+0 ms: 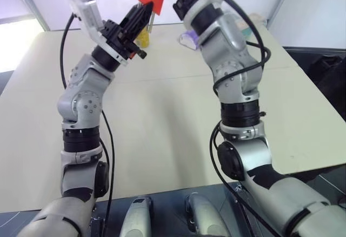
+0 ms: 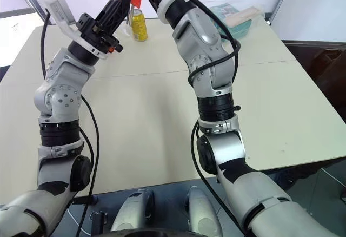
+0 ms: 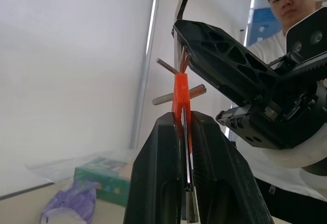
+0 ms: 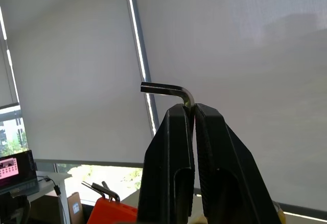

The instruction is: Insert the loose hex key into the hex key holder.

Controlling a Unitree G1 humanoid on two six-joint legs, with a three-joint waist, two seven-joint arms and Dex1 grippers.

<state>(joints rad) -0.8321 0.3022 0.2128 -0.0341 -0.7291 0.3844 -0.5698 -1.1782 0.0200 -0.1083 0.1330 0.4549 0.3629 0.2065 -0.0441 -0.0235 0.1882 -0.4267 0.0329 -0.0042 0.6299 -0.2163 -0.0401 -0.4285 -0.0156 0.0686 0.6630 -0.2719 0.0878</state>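
My left pincer [image 1: 141, 16] clamps the hex key holder [image 1: 151, 0] by its lower edge, raised well above the worktop [image 1: 162, 118] so its slotted body faces my other arm. My right pincer [image 4: 193, 112] is closed on the loose hex key [image 4: 168, 89] just under its bend, the short leg jutting sideways, presumably leaving the long shaft free below for insertion. Key and holder hang close together; seating appears not yet done. A yellow can [image 2: 139, 25] stands behind.
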